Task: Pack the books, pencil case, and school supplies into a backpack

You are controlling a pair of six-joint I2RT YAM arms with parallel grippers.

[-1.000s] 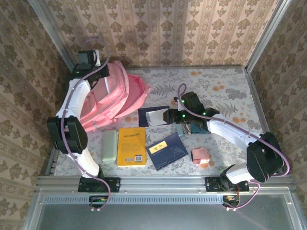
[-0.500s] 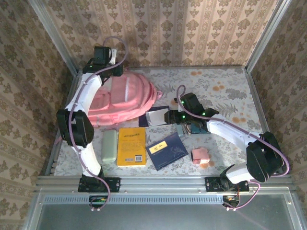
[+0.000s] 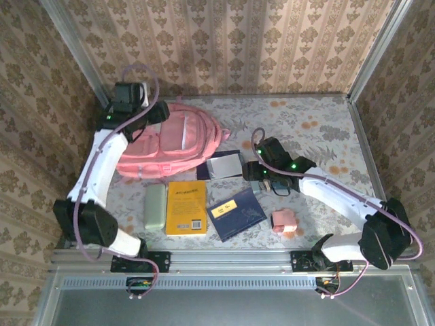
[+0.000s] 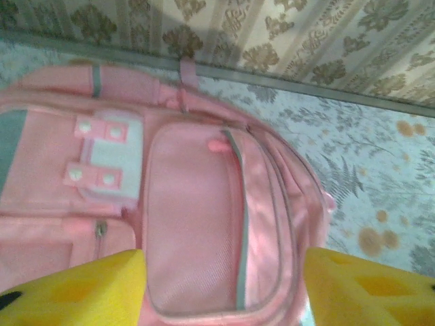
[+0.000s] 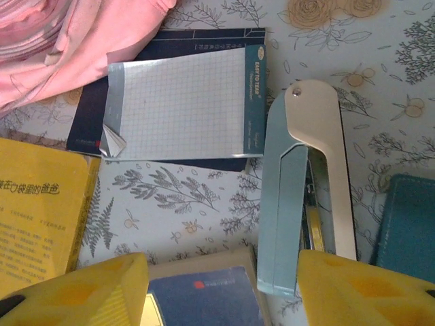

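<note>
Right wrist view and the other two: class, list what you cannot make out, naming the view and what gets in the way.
Teal square: right wrist view, cut off by the right edge.
Slim cream bar: right wrist view, near end behind a finger of the right gripper.
Backpack: left wrist view, cut off by left and bottom edges; whether it is open, unclear.
Navy book label: top view, print too small.
</note>
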